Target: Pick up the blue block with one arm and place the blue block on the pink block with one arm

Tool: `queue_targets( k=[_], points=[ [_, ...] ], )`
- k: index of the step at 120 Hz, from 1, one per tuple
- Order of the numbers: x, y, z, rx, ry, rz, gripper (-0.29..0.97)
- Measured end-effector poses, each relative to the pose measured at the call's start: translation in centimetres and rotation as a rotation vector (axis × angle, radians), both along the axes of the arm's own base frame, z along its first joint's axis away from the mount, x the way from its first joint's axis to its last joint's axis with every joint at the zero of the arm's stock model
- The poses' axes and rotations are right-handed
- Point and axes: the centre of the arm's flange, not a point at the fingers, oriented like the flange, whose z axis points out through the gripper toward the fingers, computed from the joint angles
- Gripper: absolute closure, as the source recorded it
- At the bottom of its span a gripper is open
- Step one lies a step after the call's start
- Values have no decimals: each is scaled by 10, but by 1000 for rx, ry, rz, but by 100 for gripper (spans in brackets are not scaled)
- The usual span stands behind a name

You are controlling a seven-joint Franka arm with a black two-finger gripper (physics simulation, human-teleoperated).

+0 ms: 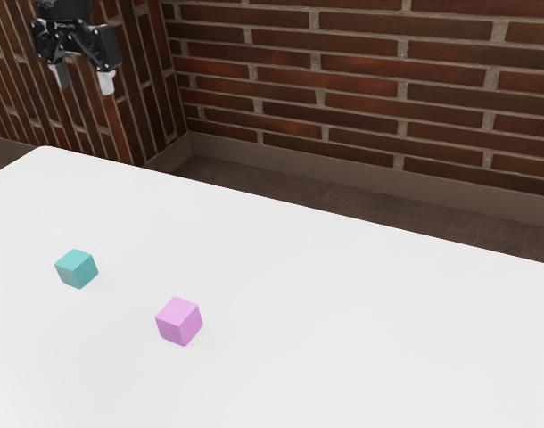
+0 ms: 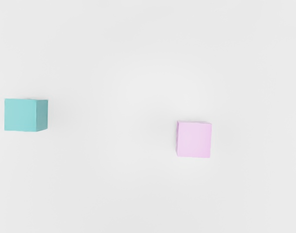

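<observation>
So the gripper is hanging high up by the brick wall, fingers spread apart and holding nothing. The blue block is sitting on the white table, near the pink block but not touching it.

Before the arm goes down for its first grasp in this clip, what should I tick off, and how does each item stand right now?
1. Claw open and empty: ok. Its fingers stand apart with nothing between them.
2. Blue block free to grasp: ok. It sits alone on the table, apart from the pink block.
3. Pink block's top bare for stacking: ok. Nothing lies on it.
4. Claw down at the blue block: not ok. It hangs high above the table.
5. Fingers lined up with the blue block's side faces: cannot tell.
</observation>
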Motion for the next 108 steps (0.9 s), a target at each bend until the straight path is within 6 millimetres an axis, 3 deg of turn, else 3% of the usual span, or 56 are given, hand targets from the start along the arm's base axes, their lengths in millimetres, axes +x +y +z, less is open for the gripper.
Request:
queue_targets(
  k=[17, 32, 58, 73, 87, 108],
  points=[
    [6, 7, 3, 39, -42, -2, 0],
    [20, 12, -19, 89, -11, 2, 0],
    [50, 56, -128, 139, 125, 48, 0],
    [53, 84, -181, 138, 166, 84, 0],
    [45, 107, -229, 132, 190, 118, 0],
    [12, 145, -279, 128, 194, 188, 0]
  ],
)
